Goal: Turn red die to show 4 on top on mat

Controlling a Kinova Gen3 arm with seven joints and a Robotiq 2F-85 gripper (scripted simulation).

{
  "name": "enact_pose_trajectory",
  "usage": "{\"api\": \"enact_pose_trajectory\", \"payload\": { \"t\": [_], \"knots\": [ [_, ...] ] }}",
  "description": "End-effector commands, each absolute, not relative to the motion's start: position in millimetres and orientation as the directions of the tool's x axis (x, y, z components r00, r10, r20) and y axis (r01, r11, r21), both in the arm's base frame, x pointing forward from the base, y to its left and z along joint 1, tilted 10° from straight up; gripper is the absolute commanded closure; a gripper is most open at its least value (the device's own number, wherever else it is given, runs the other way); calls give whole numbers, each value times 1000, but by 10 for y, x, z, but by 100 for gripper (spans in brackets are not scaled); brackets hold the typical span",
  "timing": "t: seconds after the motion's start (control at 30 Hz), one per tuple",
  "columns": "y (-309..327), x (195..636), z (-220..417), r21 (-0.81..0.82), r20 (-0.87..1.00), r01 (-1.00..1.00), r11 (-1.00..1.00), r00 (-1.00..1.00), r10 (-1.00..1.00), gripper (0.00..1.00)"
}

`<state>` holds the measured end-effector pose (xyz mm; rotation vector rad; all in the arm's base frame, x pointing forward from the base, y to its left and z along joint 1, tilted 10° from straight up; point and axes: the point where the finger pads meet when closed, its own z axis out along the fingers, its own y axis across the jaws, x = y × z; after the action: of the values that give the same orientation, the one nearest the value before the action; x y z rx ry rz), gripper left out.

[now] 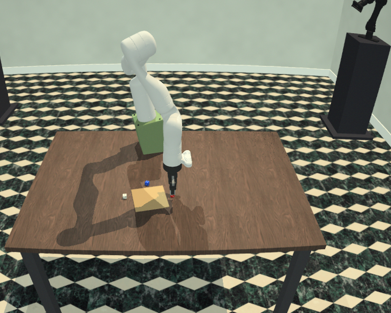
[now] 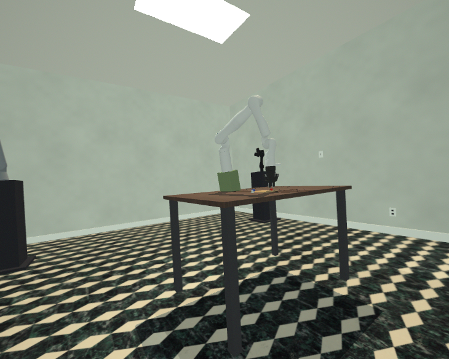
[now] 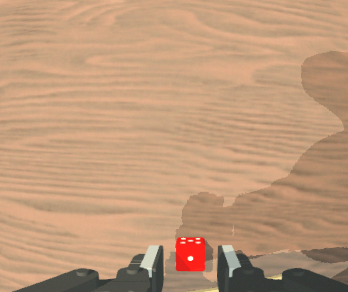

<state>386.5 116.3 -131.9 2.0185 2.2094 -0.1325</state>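
Pointing down, open gripper [image 1: 172, 193] [image 2: 271, 185] [image 3: 190, 263] above red die [image 1: 172, 196] [image 2: 271, 189] [image 3: 190, 255]

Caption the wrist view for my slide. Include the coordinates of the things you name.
Red die [image 1: 172, 196] [image 2: 271, 189] [image 3: 190, 254] between the open gripper's [image 1: 172, 194] [image 2: 271, 186] [image 3: 190, 261] fingers, touching neither, one-pip face toward the camera.

Gaps seen on both sides of red die [image 1: 172, 196] [image 2: 271, 189] [image 3: 190, 254], between gripper [image 1: 172, 194] [image 2: 271, 187] [image 3: 190, 263] fingers. Mat [image 1: 150, 198] [image 2: 261, 191] just beside. Mat's far side was flanked by white die [image 1: 124, 196] [image 2: 252, 191]; its base-side edge was bordered by blue die [image 1: 147, 183] [image 2: 253, 189].
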Motion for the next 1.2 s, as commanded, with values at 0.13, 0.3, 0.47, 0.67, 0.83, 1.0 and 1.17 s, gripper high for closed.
{"api": "enact_pose_trajectory", "payload": {
  "t": [0.13,0.3,0.47,0.67,0.83,1.0,1.17],
  "knots": [
    [1167,3870,-1313,35,-166,995,93,-86,982,69],
    [1167,3870,-1313,35,-166,995,93,-86,982,69],
    [1167,3870,-1313,35,-166,995,93,-86,982,69],
    [1167,3870,-1313,35,-166,995,93,-86,982,69],
    [1165,3871,-1326,35,-166,995,93,-86,982,69],
    [1158,3873,-1370,35,-166,995,93,-86,982,69],
    [1149,3876,-1422,35,-166,995,93,-86,982,69]
  ]
}}
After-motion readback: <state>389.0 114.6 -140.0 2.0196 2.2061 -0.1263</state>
